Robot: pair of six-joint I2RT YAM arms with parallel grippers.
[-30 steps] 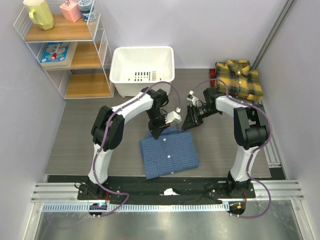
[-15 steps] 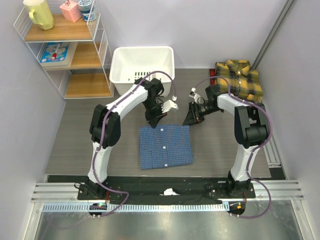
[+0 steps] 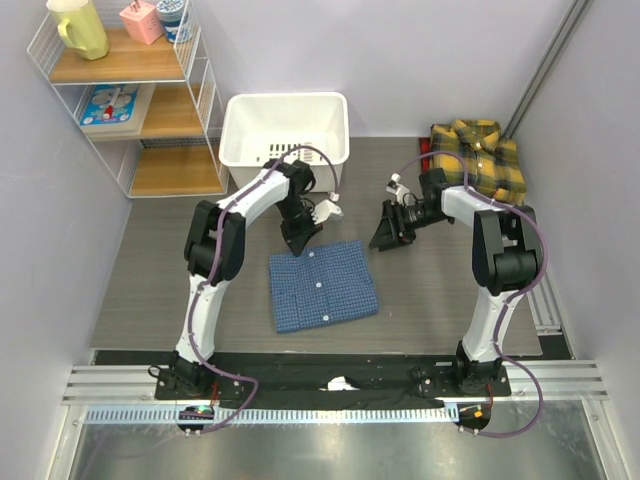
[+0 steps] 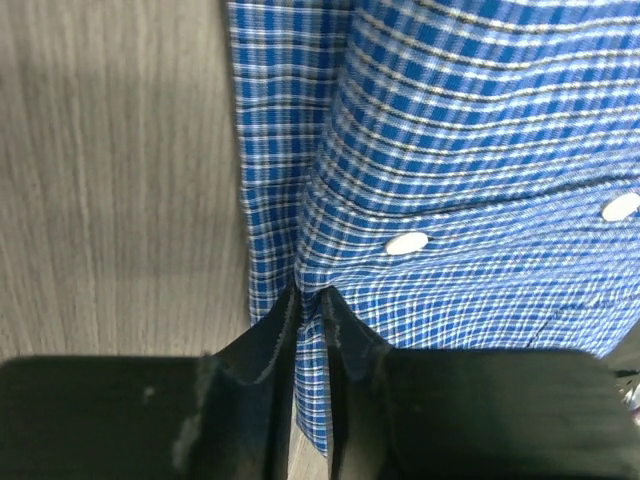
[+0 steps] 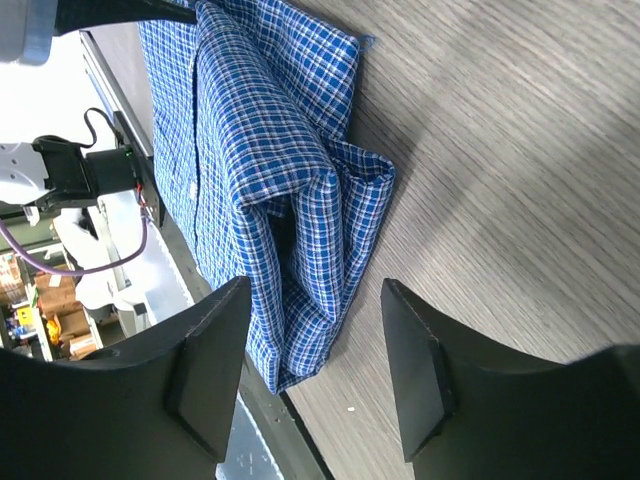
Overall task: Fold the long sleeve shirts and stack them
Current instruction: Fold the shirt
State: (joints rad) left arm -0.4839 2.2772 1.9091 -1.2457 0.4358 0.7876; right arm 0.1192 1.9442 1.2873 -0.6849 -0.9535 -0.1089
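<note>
left gripper (image 4: 310, 292): nipping blue shirt (image 3: 325, 288) edge, likely squaring fold (frame centre) | right gripper (image 5: 315, 290): open, clear | yellow shirt (image 3: 480, 158): upper right, stack base

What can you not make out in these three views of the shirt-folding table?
- Left wrist view: whether the left gripper pinches the blue shirt or only straddles its edge; its fingers cover the contact.
- Top view: part of the yellow plaid shirt's near edge, behind the right arm.
- Top view: the yellow mug's top on the shelf, cut off by the picture's upper edge.
</note>
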